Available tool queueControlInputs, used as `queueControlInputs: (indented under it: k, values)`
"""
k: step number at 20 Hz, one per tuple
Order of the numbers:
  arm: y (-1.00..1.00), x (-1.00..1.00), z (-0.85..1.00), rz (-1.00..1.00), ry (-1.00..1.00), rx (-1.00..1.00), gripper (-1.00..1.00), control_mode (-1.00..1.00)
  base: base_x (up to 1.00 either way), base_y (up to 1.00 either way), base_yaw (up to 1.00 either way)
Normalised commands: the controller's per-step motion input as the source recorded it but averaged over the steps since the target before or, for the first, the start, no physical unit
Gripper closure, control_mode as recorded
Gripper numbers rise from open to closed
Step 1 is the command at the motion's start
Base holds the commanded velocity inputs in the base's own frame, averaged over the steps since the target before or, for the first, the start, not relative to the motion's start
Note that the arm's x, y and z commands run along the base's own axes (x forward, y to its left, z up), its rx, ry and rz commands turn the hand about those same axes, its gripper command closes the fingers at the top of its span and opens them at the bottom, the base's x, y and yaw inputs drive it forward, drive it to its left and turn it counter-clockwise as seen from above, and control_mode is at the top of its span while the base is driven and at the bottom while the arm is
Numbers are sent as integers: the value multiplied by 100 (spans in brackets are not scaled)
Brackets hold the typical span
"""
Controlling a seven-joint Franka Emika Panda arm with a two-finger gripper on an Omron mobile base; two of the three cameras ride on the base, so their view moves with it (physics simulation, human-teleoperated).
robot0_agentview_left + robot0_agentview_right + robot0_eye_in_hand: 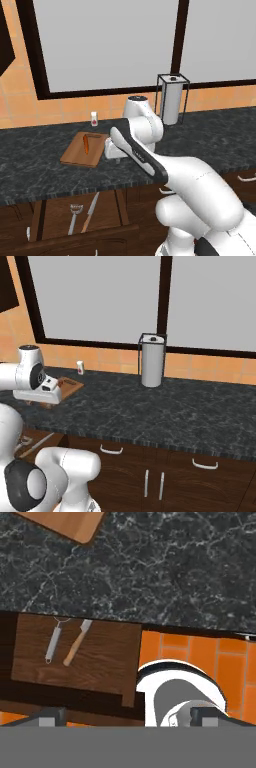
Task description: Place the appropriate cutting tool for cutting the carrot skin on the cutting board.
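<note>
Two utensils, peeler (53, 641) and knife (77, 642), in drawer (105, 662)

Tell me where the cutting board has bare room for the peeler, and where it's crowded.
On the cutting board, the carrot lies toward the far edge, near the middle. The near half and the left strip beside the carrot are bare wood. The right edge is tight: the robot's wrist hangs beside it. The peeler lies in the open drawer, close beside the knife.
</note>
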Motion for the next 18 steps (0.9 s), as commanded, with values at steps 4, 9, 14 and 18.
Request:
queueControlInputs:
  k: [4, 9, 14, 18]
  values:
    - [89, -22, -90, 9, 25, 0, -100, -100, 0, 0, 0]
    - [71, -49, -67, 7, 8, -4, -100, -100, 0, 0, 0]
    - [29, -48, -39, -10, 0, -6, -100, -100, 0, 0, 0]
    - [33, -40, -48, -15, 0, -1, -100, -100, 0, 0, 0]
